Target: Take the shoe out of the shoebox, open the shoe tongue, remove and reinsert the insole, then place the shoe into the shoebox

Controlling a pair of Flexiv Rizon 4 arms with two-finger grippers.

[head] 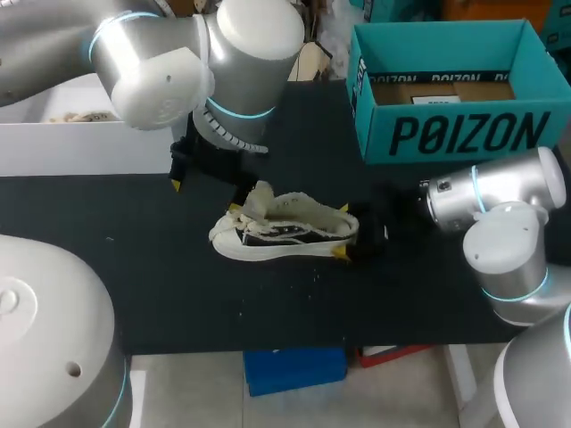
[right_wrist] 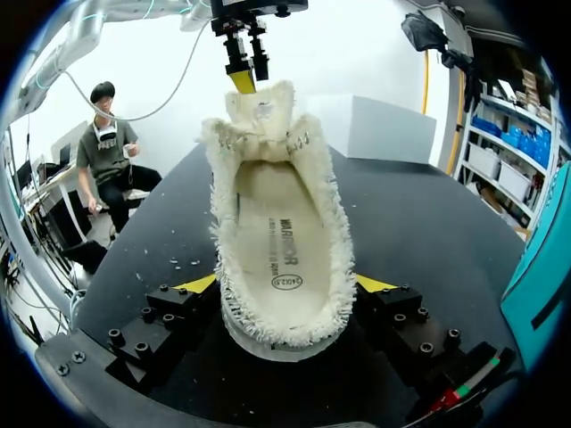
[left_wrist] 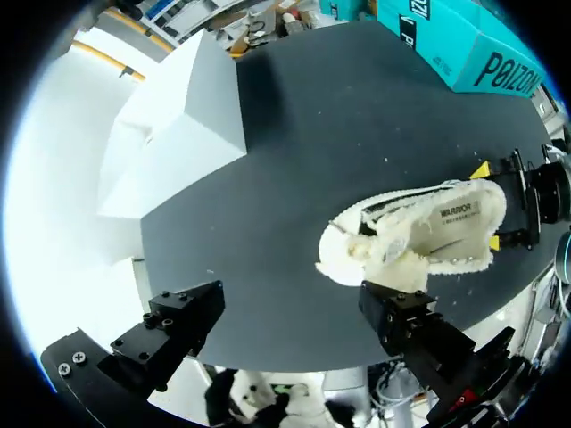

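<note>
Count: one shoe point(head: 285, 234), one teal shoebox point(head: 464, 134), one white box point(head: 80, 147), two grippers. The shoe stands upright on its sole near the middle of the black table point(head: 178, 294), outside the shoebox. Its long axis runs parallel to the front edge, toe toward the left edge, heel toward the right edge. The tongue point(right_wrist: 260, 111) stands raised at the toe end, and the insole point(right_wrist: 281, 241) lies flat inside the opening. The right gripper point(right_wrist: 287, 283) pinches the shoe at the heel, one yellow tip against each side. The left gripper point(head: 205, 196) hangs over the toe end with its fingers spread wide. One fingertip point(right_wrist: 243, 82) sits at the tongue's upper edge; contact cannot be confirmed. The shoebox stands open at the far right corner. The white box lies along the left edge, well apart from the shoe.
</note>
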